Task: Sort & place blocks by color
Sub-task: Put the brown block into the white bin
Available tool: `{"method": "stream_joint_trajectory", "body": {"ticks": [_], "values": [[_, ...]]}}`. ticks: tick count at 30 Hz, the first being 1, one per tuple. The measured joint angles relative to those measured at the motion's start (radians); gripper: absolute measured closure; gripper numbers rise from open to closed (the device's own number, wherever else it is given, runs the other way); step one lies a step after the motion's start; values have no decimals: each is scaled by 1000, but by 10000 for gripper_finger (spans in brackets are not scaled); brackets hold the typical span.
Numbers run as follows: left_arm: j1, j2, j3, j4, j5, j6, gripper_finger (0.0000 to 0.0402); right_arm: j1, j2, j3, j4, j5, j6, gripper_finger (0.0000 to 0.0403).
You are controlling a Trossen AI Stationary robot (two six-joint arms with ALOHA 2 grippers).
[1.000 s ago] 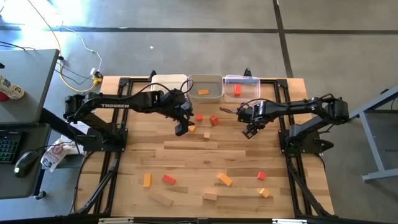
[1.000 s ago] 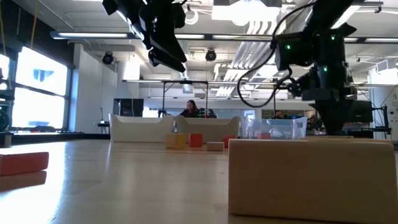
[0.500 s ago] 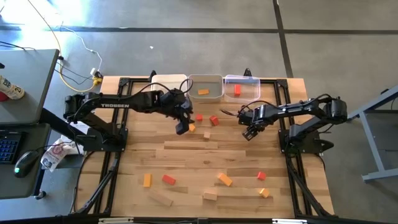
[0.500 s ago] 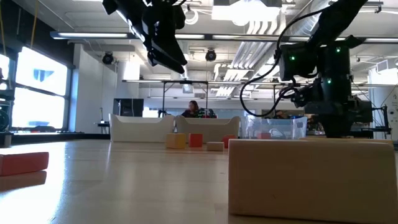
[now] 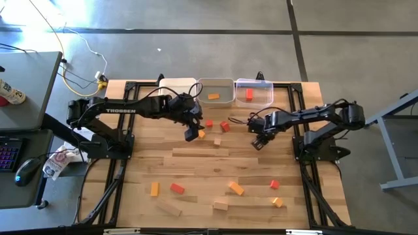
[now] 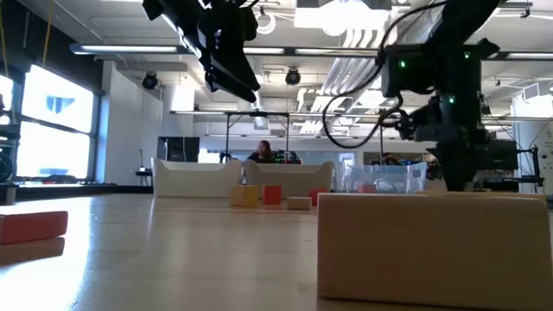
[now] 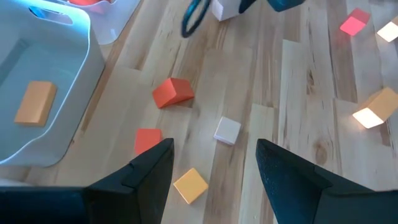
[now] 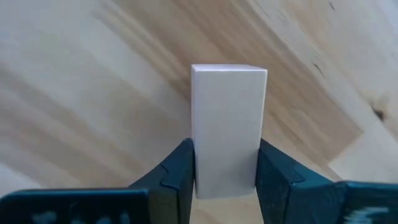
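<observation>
Small red, orange and plain wood blocks lie flat on the table. One cluster sits near the bins: two red blocks (image 5: 209, 123) (image 5: 225, 126), an orange one (image 5: 201, 134) and a plain one (image 5: 217, 140). My left gripper (image 5: 190, 134) (image 7: 214, 162) hangs open, well above this cluster. My right gripper (image 5: 258, 141) (image 8: 227, 155) is to the cluster's right, shut on a plain wood block (image 8: 229, 124). More blocks are scattered along the near edge (image 5: 236, 188). In the low view a plain block (image 6: 432, 246) hides my right gripper's tips. My right gripper pinches the plain wood block between its two fingers (image 8: 180, 168), which sit on two opposite side faces (image 8: 249, 168). It comes from above, pointing down at the table. The block stands straight between the fingers. Whether its underside touches the table, I cannot tell.
Three bins stand in a row at the far edge: a cream one (image 5: 177, 87), a grey one (image 5: 225, 99) with an orange block (image 5: 213, 96) inside, and a clear one (image 5: 263, 98) with a red block (image 5: 249, 94) inside. The table's middle strip is bare wood.
My right gripper has drifted a little toward the table's left and near edge, and has just closed on the plain block.
</observation>
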Motion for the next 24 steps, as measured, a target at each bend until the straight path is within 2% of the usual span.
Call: {"method": "stream_joint_trajectory", "body": {"ticks": [13,24], "values": [[0,0,0,-1,25,1,186,176,0,135,146,21,-9,297],[-2,0,0,-1,39,17,186,254,0,266,217,90,-122,297]]}}
